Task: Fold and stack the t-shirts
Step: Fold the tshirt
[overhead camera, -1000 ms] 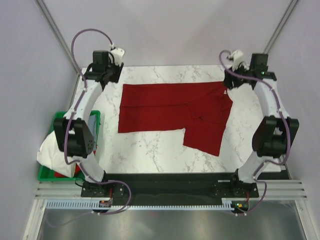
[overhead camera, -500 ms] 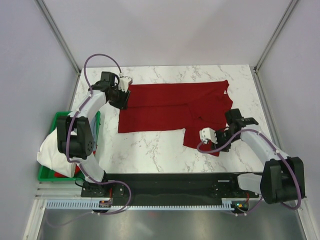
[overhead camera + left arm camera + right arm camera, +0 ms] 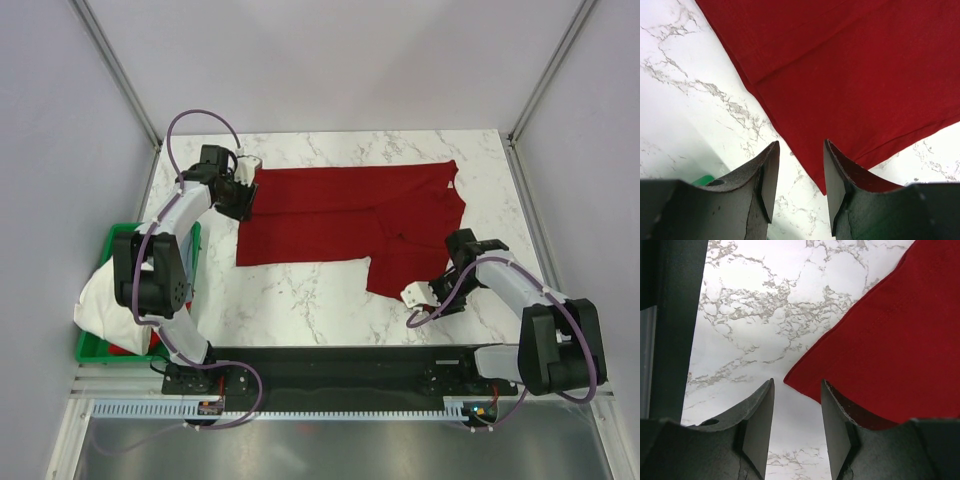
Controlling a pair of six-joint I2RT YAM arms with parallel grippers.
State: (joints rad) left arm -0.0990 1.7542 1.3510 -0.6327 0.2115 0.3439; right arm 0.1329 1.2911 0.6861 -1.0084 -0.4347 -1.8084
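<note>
Right hand drew nearer; agape | dark red t-shirt lies flat

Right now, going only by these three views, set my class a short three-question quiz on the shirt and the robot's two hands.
1. True or false: the right hand is shut on the dark red t-shirt.
2. Choose one: the left hand is at which part of the t-shirt? A) its middle, B) the edge nearest the green bin, C) the corner by the right hand.
3. Short answer: what colour is the cloth draped over that bin?

Key: 1 false, it is open with the shirt's corner between its fingers; 2 B; 3 white.
</note>
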